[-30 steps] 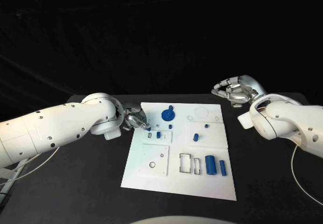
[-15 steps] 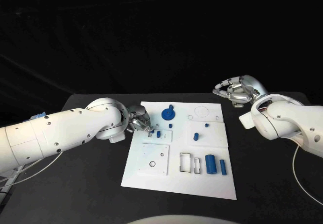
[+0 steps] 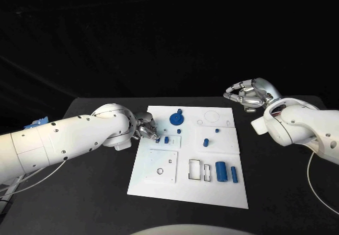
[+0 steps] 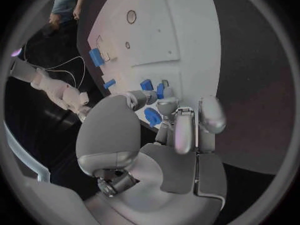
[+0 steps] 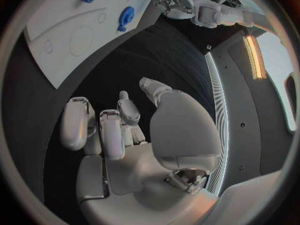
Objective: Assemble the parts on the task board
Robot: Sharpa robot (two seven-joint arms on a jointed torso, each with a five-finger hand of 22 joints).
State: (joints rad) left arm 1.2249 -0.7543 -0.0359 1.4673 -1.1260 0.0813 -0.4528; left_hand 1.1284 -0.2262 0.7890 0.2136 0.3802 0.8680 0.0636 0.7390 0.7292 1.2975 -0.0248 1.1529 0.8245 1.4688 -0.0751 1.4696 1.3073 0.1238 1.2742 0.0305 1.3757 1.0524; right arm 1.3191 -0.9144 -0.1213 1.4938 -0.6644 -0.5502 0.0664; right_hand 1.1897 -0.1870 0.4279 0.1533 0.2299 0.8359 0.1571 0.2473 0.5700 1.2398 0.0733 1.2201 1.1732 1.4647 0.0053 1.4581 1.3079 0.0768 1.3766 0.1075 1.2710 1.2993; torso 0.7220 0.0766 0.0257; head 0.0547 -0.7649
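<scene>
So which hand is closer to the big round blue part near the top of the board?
Left. The left hand sits at the board's edge beside the round blue part; the right hand hangs beyond the task board's far corner.

desk: a black, matte desk (image 3: 84,196) carries everything; its dark surface runs out on every side of the board.
board: a white rectangular task board (image 3: 185,191) lies flat on the desk, directly on its surface, about in the middle, its long sides running away from the robot.
desk left of the board: bare black surface under the left arm.
desk right of the board: bare black surface (image 3: 282,186) beyond the board's right edge.
desk beyond the board: a narrow dark strip at the board's far edge, meeting the black backdrop.
wrist views: the board's white edge (image 4: 187,15) lies against the black desk (image 4: 250,60).
</scene>
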